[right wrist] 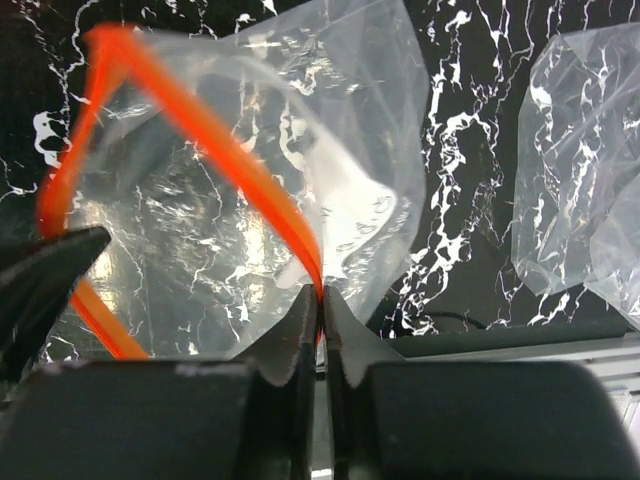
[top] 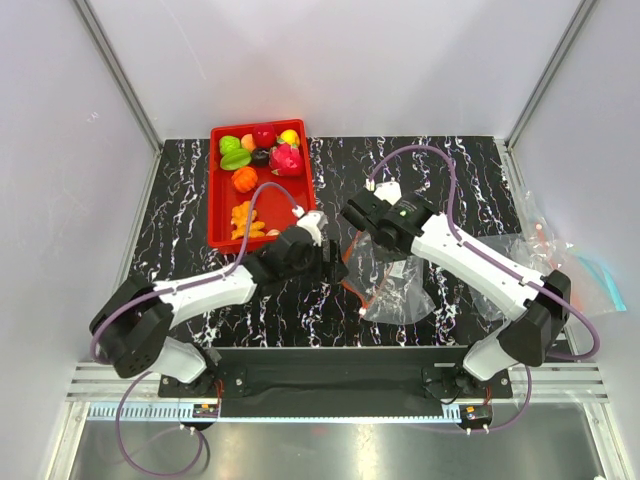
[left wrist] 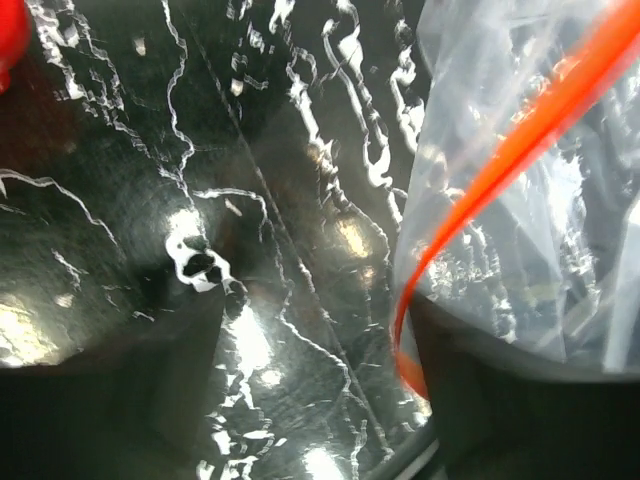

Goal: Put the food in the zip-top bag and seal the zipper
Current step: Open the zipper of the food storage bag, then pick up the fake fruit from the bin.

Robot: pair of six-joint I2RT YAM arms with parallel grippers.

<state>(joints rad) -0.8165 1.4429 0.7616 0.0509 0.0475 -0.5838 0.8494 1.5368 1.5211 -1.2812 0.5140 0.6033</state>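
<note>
The food point(top: 262, 158), glossy green, red, yellow, magenta, dark purple and orange toy pieces, lies in the red tray point(top: 222, 235) at the back left. The zip-top bag point(top: 398, 288) lies crumpled between the arms, its mouth held open. My right gripper point(right wrist: 322, 303) is shut on the orange-red zipper point(right wrist: 215, 140), which loops up to the left; from above the gripper point(top: 355, 243) is at the bag's far edge. My left gripper point(left wrist: 310, 420) is open over the table. The zipper point(left wrist: 500, 165) runs along its right finger point(left wrist: 520, 400). From above it point(top: 335, 268) is at the bag's left edge.
More clear bags point(top: 540, 245) lie at the table's right edge, one with a blue tint point(top: 603, 272). One of them shows in the right wrist view point(right wrist: 580, 190). The tray's red corner point(left wrist: 10, 30) shows in the left wrist view. The black marbled tabletop point(top: 180, 230) is walled on three sides.
</note>
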